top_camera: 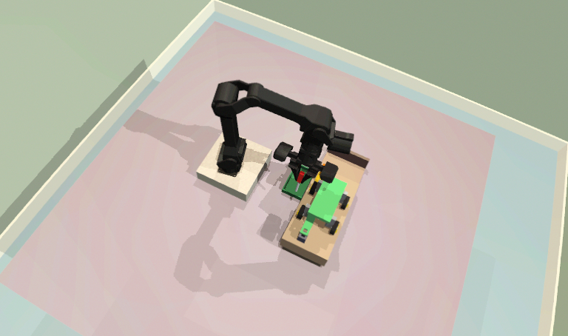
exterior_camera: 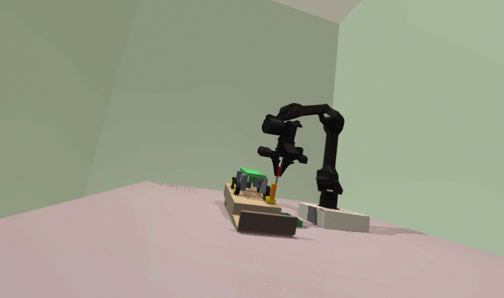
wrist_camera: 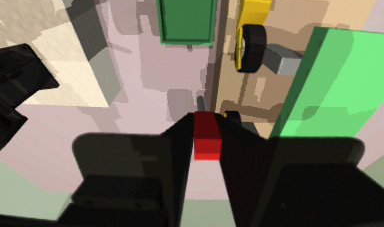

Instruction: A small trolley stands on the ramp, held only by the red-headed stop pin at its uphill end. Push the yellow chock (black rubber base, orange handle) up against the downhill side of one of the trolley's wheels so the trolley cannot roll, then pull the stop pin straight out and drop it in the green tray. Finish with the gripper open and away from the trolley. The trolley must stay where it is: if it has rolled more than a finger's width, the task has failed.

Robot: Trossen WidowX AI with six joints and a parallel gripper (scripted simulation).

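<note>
Ramp (top_camera: 293, 242) first, as my landmark. From the top view I see it as a tan wedge lying on the pink floor, its long left edge running just beside the green tray (top_camera: 288, 186). The trolley (top_camera: 328, 198) with its green deck sits on the ramp, black wheels close to both long edges. My claw (top_camera: 299, 177) hangs over the tray at the ramp's left edge, clamped on the stop pin (top_camera: 299, 175), red head up and grey shaft pointing down. The arm's pale base block (top_camera: 251, 186) stands left of the ramp with a strip of open floor between them. Wide open floor lies right of the ramp and in front of it.

From the exterior view, the pin (exterior_camera: 278, 171) hangs clear above the ramp (exterior_camera: 245, 205), just over the chock (exterior_camera: 272, 194), whose orange handle stands upright beside the trolley's (exterior_camera: 252, 172) near wheel. The ramp's dark end face is nearest this camera.

From the wrist view, the red head (wrist_camera: 207, 133) is pinched between my two dark fingers. The tray (wrist_camera: 164, 22) lies ahead, just left of the ramp's edge (wrist_camera: 235, 92); a yellow-hubbed wheel (wrist_camera: 252, 47) and the green deck (wrist_camera: 330, 82) sit to the right.

I can read no writing or labels in any view.
</note>
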